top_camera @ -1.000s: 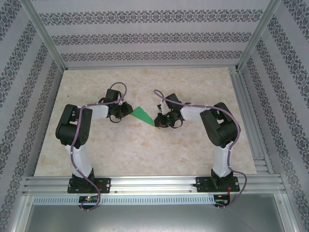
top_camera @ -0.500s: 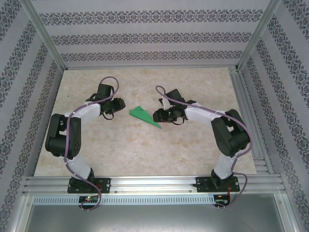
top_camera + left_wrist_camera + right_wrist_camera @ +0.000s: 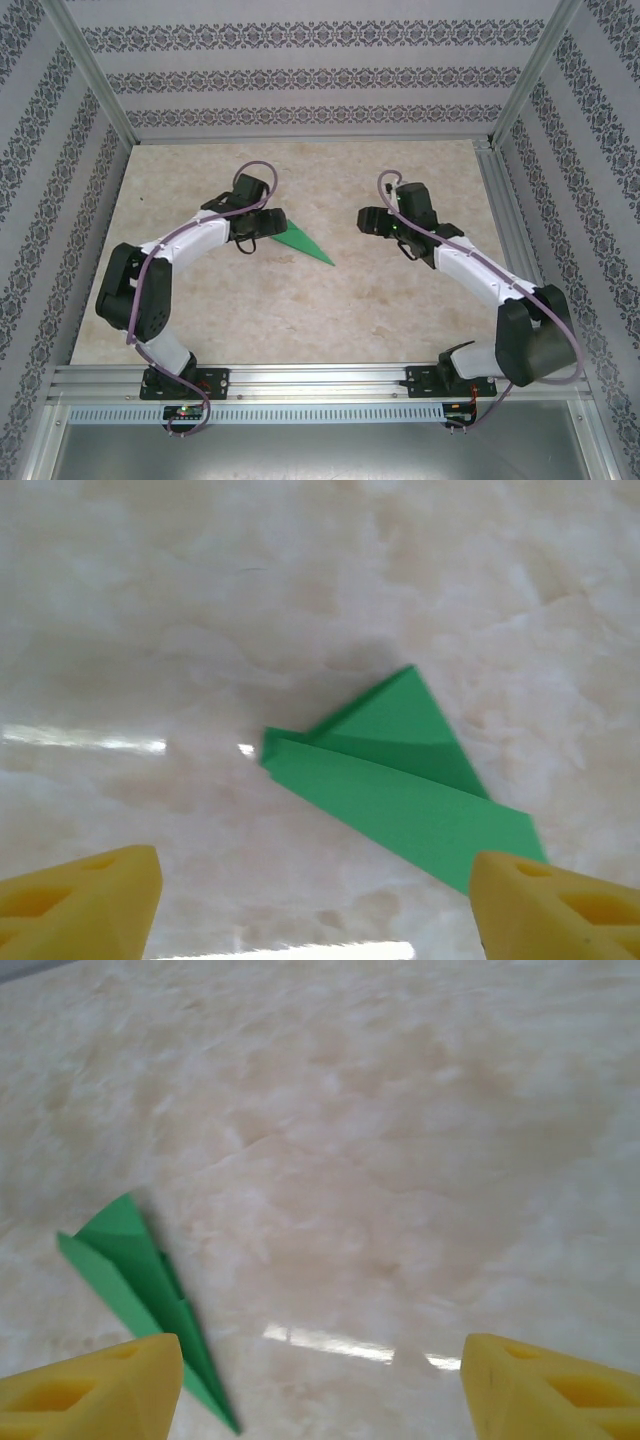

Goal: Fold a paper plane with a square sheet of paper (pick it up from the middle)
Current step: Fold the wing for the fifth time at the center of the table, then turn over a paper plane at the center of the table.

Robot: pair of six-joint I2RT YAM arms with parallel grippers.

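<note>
Green paper plane (image 3: pixel 303 241) lies near the middle of the tabletop (image 3: pixel 300 320), held by neither hand. Left hand (image 3: pixel 262 226), spread open, sits just beside its wide end; right hand (image 3: pixel 370 222), also spread, stands well apart. A careless brush from the nearer one could skid or unfold the light dart.

Left arm (image 3: pixel 190 240) and right arm (image 3: pixel 470 270): white links, black joints, black base plates (image 3: pixel 185 383). Mauve cable (image 3: pixel 255 168) along each. Pincer fingers (image 3: pixel 80 895): yellow wedges with moulded recesses.
</note>
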